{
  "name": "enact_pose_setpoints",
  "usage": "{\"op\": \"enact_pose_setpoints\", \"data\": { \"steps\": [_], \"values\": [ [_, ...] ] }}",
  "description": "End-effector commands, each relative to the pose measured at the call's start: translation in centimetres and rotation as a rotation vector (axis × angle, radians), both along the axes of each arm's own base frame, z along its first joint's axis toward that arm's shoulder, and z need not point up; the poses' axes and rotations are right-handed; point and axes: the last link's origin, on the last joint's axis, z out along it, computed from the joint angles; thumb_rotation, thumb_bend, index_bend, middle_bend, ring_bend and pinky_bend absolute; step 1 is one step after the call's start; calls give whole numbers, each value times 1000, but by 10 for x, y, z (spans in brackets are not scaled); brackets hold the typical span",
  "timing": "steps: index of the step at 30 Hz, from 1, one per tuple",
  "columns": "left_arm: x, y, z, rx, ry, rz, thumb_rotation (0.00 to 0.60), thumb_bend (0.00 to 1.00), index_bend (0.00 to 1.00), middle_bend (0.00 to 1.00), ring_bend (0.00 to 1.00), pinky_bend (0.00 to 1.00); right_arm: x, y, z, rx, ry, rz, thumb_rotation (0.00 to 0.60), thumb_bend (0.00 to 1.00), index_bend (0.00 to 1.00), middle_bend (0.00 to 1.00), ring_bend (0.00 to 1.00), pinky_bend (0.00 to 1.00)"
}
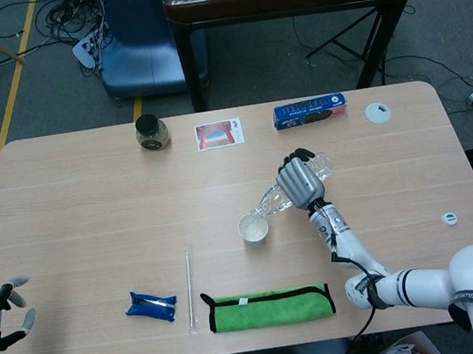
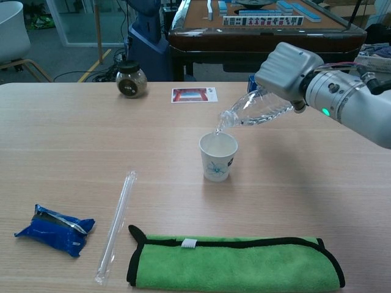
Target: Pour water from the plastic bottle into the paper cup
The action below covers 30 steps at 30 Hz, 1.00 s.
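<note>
Bottle (image 2: 255, 111) base visible (past hand (image 2: 287, 68))

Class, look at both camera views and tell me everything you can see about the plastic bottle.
The plastic bottle is small, clear and looks thin and slightly crumpled, with no cap on its neck. The right hand grips its rear half, and the base shows past the hand in the head view. It is held off the table, tilted with the neck pointing down and to the left. Its mouth sits just above the rim of the white paper cup, and a thin stream seems to fall into the cup. How much water remains is hard to tell.
</note>
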Motion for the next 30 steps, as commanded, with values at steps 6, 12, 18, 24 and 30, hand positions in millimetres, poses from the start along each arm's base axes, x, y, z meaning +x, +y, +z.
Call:
{"op": "enact_pose_setpoints", "data": {
  "steps": [6,12,18,24,30],
  "values": [
    [-1,0,0,-1,0,2,600,329,283,511,480,738,-2,1,2,-5,11,-1,600,213,640,615,498,489],
    [-1,0,0,-2,2,2,600,329,283,511,480,738,-3,1,3,-8,8,-2,600,213,640,615,498,489],
    [0,0,0,-1,1,2,600,328,283,511,480,738,-7,2,2,-4,-32,-30,600,214,640,616,498,489],
    [-1,0,-1,-4,4,4,600,328,283,511,480,738,-15,2,1,27,-197,-127,600,213,640,616,498,489],
    [-1,0,-2,-9,6,8,600,328,283,511,480,738,-28,1,1,59,-362,-180,600,213,640,616,498,490]
  ]
}}
